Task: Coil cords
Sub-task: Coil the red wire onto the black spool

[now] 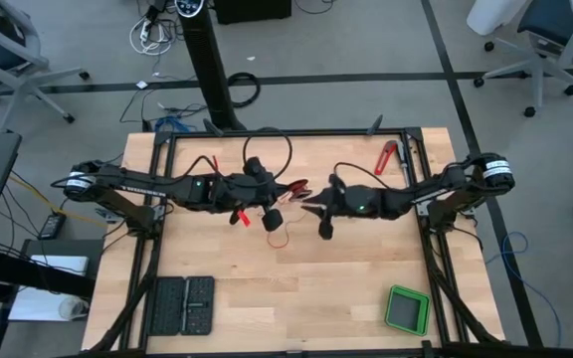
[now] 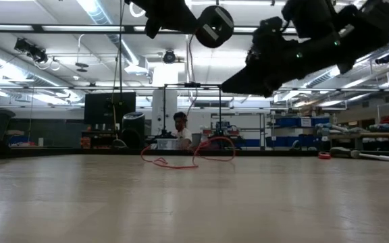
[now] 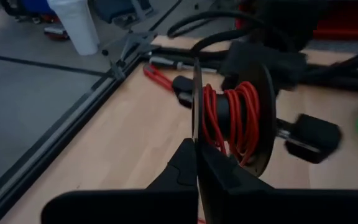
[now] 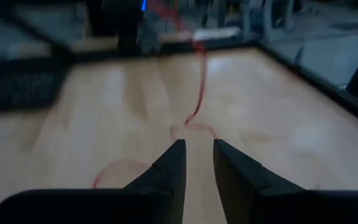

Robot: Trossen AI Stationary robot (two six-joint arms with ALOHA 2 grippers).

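Note:
The cord is a thin red wire. Part of it is wound on a black spool [image 3: 238, 121], and the rest runs down to loose loops on the table [image 1: 279, 239] [image 2: 189, 159] [image 4: 191, 127]. My left gripper [image 3: 196, 163] [image 1: 267, 199] is over the middle of the table, shut on the spool. The spool hangs clear of the wood [image 2: 215, 25]. My right gripper [image 4: 199, 155] [image 1: 308, 202] faces it from the right, open, well above the table. The wire loops lie below its fingertips, and nothing is between them. My left gripper pinches the rim of the spool's near flange [image 3: 196, 127] between its two fingers. The thin disc shows edge-on, running into the shut fingers. The spool is lifted clear of the table, and red wire trails down from it to the loops on the wood.
A red-handled tool [image 1: 387, 157] lies at the far right of the table, and a black cable loop [image 1: 267, 147] at the far middle. A green box [image 1: 407, 309] sits near the front right corner, with a black tray [image 1: 183, 305] at the front left.

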